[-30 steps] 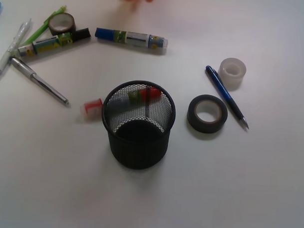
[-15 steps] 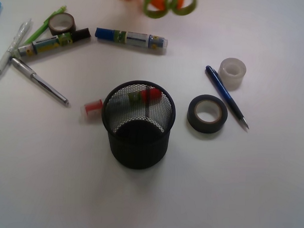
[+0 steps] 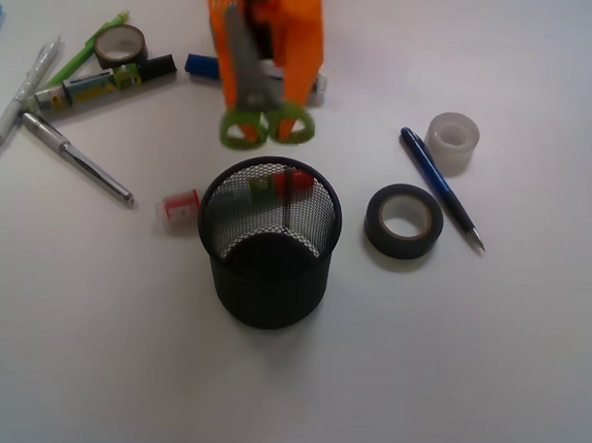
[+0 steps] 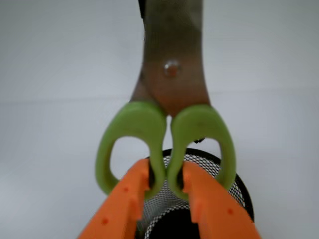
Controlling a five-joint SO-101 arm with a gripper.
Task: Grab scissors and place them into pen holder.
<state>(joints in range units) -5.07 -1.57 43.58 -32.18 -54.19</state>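
Observation:
The scissors (image 3: 241, 69) hang in my orange gripper (image 3: 266, 112) with the lime-green loop handles at the lower end and the silver blades running up along the jaws. In the wrist view the gripper (image 4: 165, 175) is shut on the scissors (image 4: 172, 74), its jaws pinching the two inner sides of the loops together. The pen holder (image 3: 269, 289), a black mesh cup, stands upright just in front of the handles. Its rim (image 4: 245, 200) shows below the jaws in the wrist view. The handles are above and slightly behind the cup's far rim, not inside it.
A red-capped marker (image 3: 180, 206) lies behind the cup. A black tape roll (image 3: 403, 220), a blue pen (image 3: 441, 186) and a clear tape roll (image 3: 451, 141) lie to the right. At the back left are a silver pen (image 3: 76, 158), a marker (image 3: 97, 83) and a brown tape roll (image 3: 120, 45).
The gripper with the scissors has come down from the top edge of the front view toward the pen holder, now covering most of the blue marker. Nothing on the table has moved.

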